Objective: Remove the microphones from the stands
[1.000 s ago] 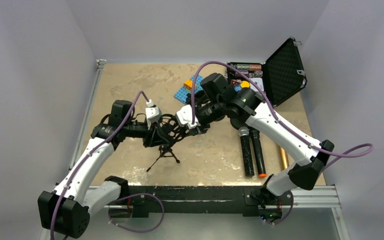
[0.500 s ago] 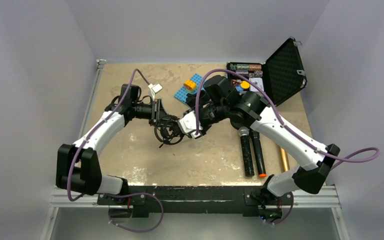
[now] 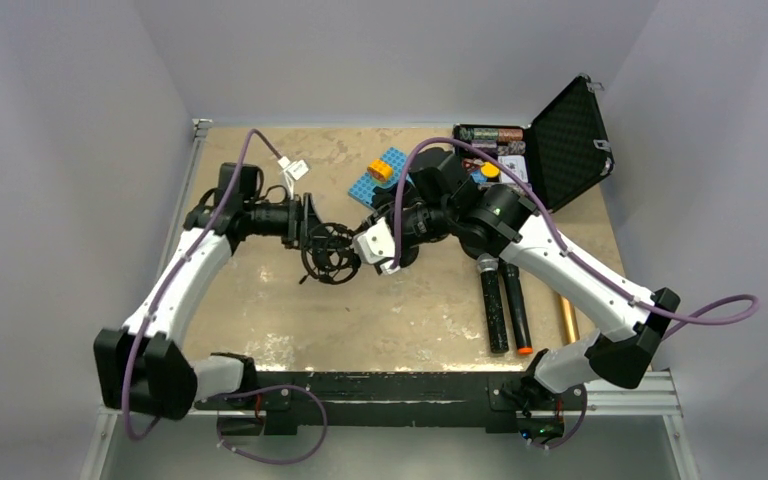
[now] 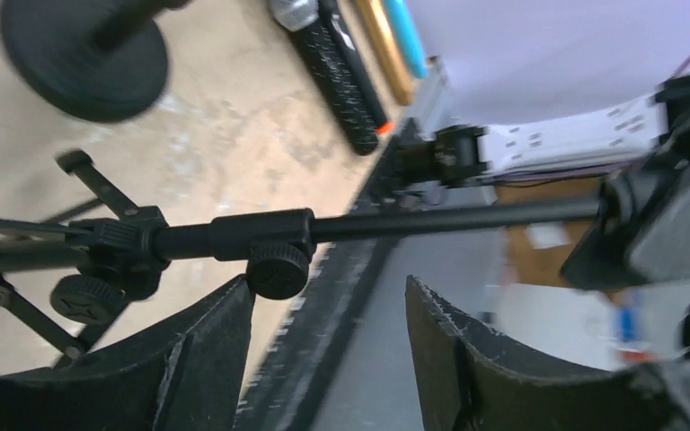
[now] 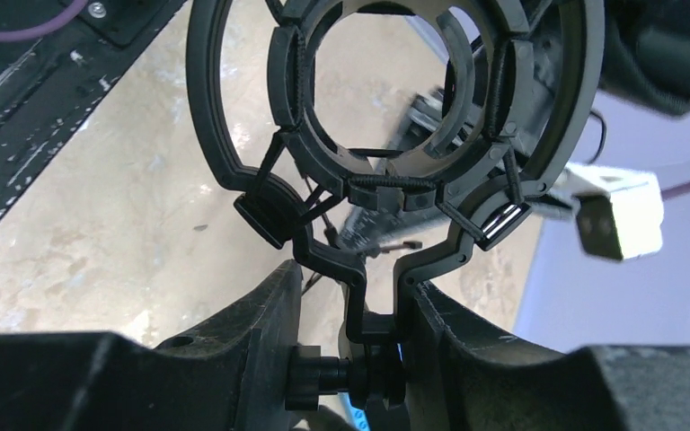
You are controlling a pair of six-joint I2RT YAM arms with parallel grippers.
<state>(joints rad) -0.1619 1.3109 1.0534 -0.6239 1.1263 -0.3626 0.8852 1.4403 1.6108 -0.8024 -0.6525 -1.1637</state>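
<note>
Over the desk (image 3: 410,320) at mid-frame, stand (image 4: 260,235): pole horizontal, shock mount (image 5: 386,184) between both arms.
Right fingers (image 5: 252,346): closed on the shock mount's stem.
Left fingers (image 4: 207,359): spread, holding nothing; pole crosses beyond their tips.
Microphones (image 3: 493,305): two side by side on desk, right of centre.
Surface: beige, worn, blotchy.
Room: grey walls (image 3: 380,50); open black case (image 3: 568,145) upper right.

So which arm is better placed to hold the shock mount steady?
Right: the right claw straddles the stem of the shock mount, seemingly gripping it; the left claw is open, the stand pole just past its fingertips.
</note>
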